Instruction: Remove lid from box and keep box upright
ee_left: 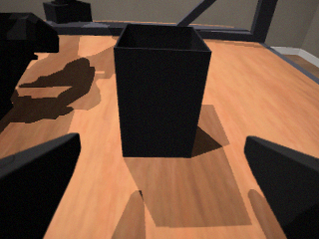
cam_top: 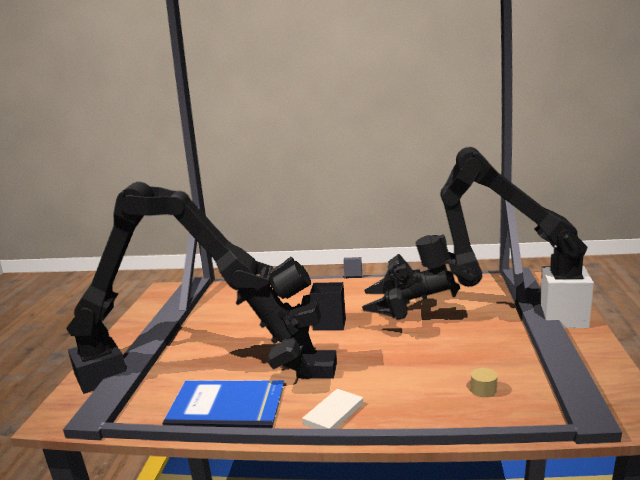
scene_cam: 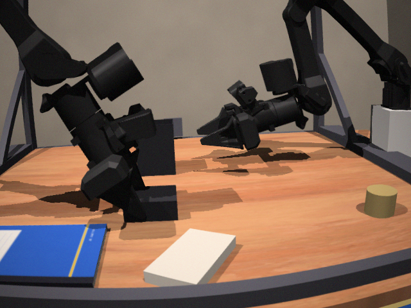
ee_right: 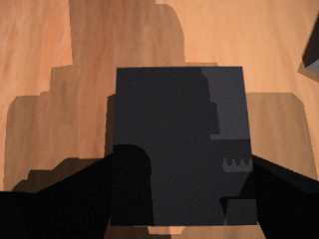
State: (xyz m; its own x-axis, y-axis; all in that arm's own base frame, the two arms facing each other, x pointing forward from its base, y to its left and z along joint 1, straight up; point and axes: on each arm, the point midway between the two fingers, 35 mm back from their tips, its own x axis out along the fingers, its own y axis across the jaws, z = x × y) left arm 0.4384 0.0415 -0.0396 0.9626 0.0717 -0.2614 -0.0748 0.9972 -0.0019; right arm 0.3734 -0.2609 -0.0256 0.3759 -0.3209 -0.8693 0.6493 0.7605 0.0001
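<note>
The black box stands upright on the table, its top open, with nothing on the rim. The dark square lid is well apart from the box, on the near side. My right gripper is shut on the lid, which is level and at or just above the table top; I cannot tell whether it touches. My left gripper is open and empty, a little short of the box, pointing at its side.
A blue notebook and a white block lie in front of the lid, near the front frame bar. A yellow-brown cylinder stands at the picture's right.
</note>
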